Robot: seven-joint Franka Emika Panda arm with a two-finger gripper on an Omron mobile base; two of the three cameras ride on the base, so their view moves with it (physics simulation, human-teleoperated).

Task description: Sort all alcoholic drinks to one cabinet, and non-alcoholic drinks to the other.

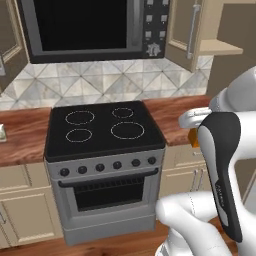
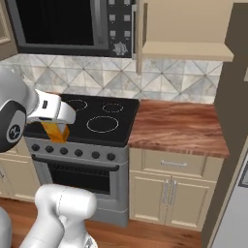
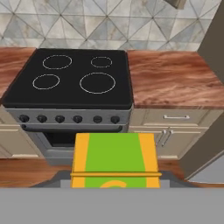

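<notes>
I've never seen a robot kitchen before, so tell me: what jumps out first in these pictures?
The orange-yellow carton with its green patch catches the eye first, gripped in the tool and held up in front of the stove. Behind it sits the black stove top with four white rings, set between reddish wooden counters. Above and to the right, a tan wall cabinet stands open, showing a pale shelf.
</notes>
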